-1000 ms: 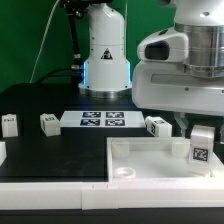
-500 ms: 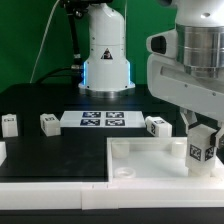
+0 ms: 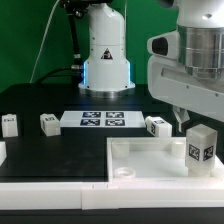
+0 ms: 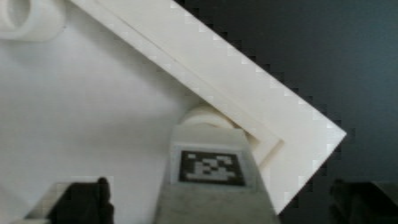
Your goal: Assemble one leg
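One leg (image 3: 200, 147), a small white block with a black-and-white tag, stands upright at the white panel's (image 3: 150, 160) corner on the exterior view's right. In the wrist view the leg (image 4: 214, 165) sits between my dark fingers (image 4: 80, 200), with a gap on each side. My gripper (image 3: 190, 120) hovers just above the leg and is open; in the wrist view the gripper (image 4: 222, 205) holds nothing. Three more legs lie on the black table: two on the left (image 3: 10, 124) (image 3: 48, 122) and one behind the panel (image 3: 157, 126).
The marker board (image 3: 100, 120) lies flat on the table behind the panel. The arm's white base (image 3: 105, 55) stands at the back centre. A round socket (image 3: 123, 172) shows at the panel's front corner, and another corner socket (image 4: 27, 20) shows in the wrist view.
My gripper has opened away from the leg. The leg tilted briefly half a second ago and now stands upright on the panel's corner.
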{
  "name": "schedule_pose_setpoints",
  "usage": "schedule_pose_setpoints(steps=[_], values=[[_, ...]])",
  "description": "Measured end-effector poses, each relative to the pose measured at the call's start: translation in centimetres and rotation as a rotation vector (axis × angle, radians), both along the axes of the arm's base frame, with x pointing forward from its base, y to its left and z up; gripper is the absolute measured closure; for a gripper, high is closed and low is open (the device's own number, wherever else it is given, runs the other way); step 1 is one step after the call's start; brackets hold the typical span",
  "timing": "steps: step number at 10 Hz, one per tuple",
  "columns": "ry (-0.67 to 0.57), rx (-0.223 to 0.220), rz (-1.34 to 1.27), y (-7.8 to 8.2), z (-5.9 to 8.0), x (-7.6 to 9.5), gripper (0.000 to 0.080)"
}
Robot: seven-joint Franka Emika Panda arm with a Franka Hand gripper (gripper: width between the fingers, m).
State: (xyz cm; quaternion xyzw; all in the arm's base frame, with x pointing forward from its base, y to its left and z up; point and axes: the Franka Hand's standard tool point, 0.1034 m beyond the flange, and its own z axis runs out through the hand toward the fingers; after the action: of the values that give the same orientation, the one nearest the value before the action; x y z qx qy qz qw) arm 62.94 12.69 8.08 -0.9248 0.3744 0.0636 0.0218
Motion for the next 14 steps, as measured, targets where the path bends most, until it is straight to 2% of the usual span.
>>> schedule_pose_setpoints(steps=[2,8,11,12,14], values=[[-0.023,0.025,0.243,0.13,0.01,0.0,0.0152],[-0.087,0.099,0.985,-0.36,-0.14,0.12,0.0151],[-0.104,0.119,1.173,-0.61,-0.16,0.13,0.0151],[-0.103,0.119,1.164,-0.59,-0.17,0.13,0.0151],[-0.103,0.119,1.164,-0.6,-0.17,0.13,0.0419]])
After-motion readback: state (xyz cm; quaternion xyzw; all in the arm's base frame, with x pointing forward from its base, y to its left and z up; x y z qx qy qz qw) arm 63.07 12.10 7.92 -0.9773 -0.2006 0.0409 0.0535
